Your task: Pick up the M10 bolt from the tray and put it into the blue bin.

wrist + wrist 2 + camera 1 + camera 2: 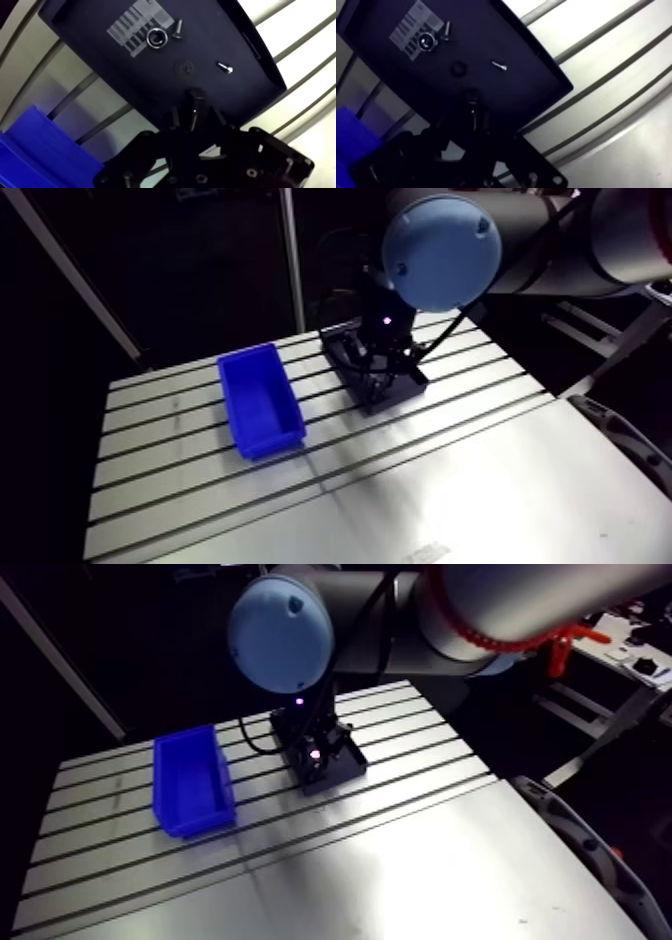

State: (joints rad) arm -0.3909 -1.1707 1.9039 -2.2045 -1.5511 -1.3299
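Observation:
In the wrist view a black tray lies on the slotted table under my gripper. A dark bolt stands upright between the fingertips, its head toward the tray floor, and the fingers are open on either side of it. The blue bin sits empty on the table to the left of the tray in the arm view, and one of its corners shows beside the gripper in the wrist view. In the arm view the gripper hangs low over the tray and hides most of it.
On the tray ahead of the gripper are a striped label, a shiny ring-shaped nut, a short dark screw, a small silvery screw and a dark round part. Smooth plate covers the table's near side.

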